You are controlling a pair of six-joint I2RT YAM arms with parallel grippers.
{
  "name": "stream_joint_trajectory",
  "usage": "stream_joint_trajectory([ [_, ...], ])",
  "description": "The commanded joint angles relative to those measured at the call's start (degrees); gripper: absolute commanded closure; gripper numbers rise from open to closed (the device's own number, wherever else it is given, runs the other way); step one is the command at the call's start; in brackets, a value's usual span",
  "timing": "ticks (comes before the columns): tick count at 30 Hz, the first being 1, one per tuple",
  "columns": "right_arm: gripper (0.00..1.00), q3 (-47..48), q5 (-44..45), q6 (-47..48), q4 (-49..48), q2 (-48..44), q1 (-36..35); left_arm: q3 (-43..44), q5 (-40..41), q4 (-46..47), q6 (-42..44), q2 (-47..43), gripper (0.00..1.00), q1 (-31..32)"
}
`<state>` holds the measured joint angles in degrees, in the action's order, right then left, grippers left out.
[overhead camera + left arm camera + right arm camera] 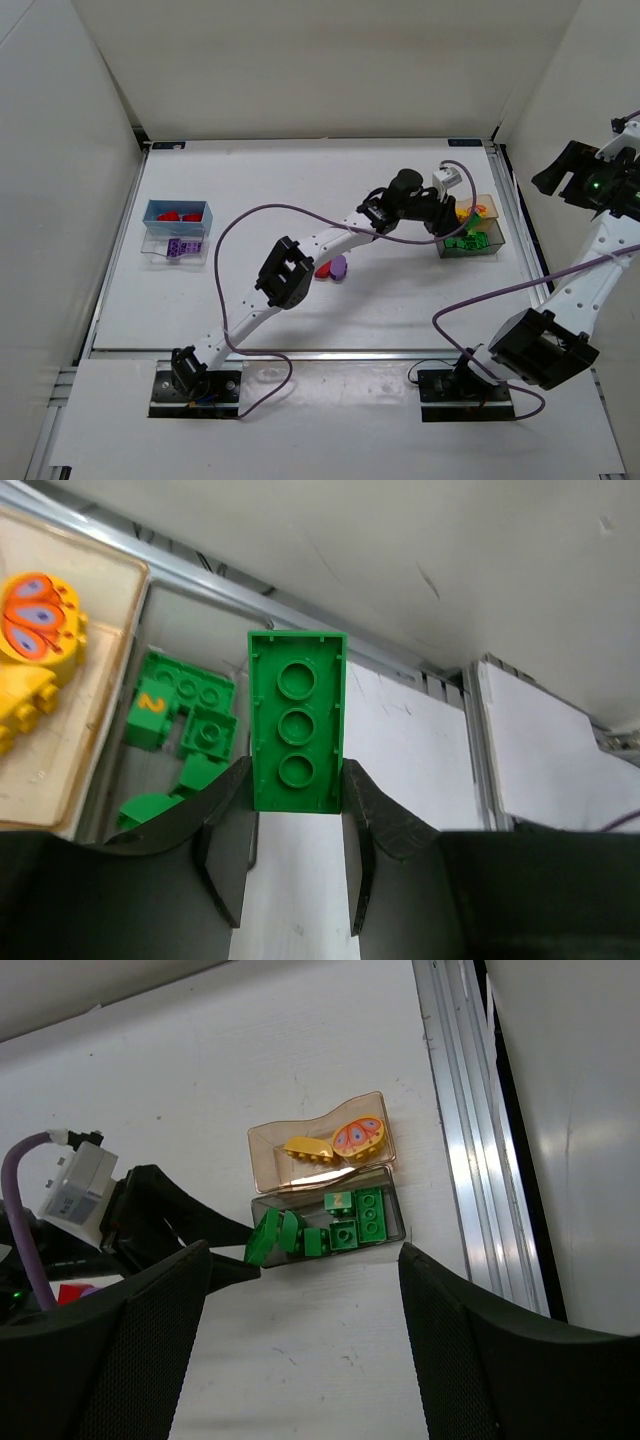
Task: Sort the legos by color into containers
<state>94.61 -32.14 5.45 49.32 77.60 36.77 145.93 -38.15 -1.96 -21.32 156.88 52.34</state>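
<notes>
The left gripper (pixel 295 792) is clamping a green lego (pixel 297 715) by its long sides, just beside the dark-clear container (pixel 295 1205). Only the top view is showing the blue container (pixel 150 212), well apart. The right gripper (pixel 303 1260) is hanging wide open, empty.

This looks like a robot lab. A white counter (pixel 300 190) sits inside plain white walls (pixel 60 200), like a test booth. A left arm (pixel 335 241) and a right arm (pixel 590 265) are bolted at its near edge, with purple cables (pixel 216 258) and a metal rail (pixel 462 1110).
</notes>
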Motion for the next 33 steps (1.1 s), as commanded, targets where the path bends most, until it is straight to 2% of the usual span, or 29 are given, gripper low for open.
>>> stream_joint_trajectory([
  [1, 0.21, 1.2, -0.7, 1.0, 1.0, -2.2, 0.4, 3.7, 4.1, 5.6, -0.7, -1.0, 0.87, 0.7],
  [4, 0.21, 0.9, -0.8, 1.0, 1.4, -2.4, 0.5, 4.0, 5.4, 6.1, -0.9, -0.2, 0.79, 1.0],
  [13, 0.21, 0.1, -1.5, -0.6, 0.5, -2.4, 0.4, 4.0, 6.6, 5.8, 0.8, 0.8, 0.75, 0.7],
  [17, 0.22, 0.0, -1.8, -0.6, 0.3, -2.2, 0.4, 4.3, 7.6, 4.9, 1.3, 1.2, 0.69, 0.8],
  [18, 0.22, 0.1, -1.9, -0.6, 0.6, -2.2, 0.4, 4.3, 7.7, 4.8, 1.3, 1.2, 0.66, 0.7],
  [22, 0.22, -0.1, -2.1, -0.4, 0.7, -2.3, 0.4, 4.5, 7.5, 4.4, 2.0, 1.5, 0.44, 0.7],
  [23, 0.22, -0.2, -2.1, -0.4, 0.7, -2.2, 0.4, 4.5, 7.3, 4.3, 2.2, 1.5, 0.35, 0.7],
  [30, 0.23, -0.7, -2.8, -0.8, 0.3, -2.3, 0.4, 5.0, 6.6, 3.3, 3.7, 1.4, 0.14, 0.7],
  [33, 0.23, -1.0, -3.4, -0.7, 0.3, -2.2, 0.4, 5.0, 6.4, 3.1, 3.6, 0.6, 0.09, 0.6],
])
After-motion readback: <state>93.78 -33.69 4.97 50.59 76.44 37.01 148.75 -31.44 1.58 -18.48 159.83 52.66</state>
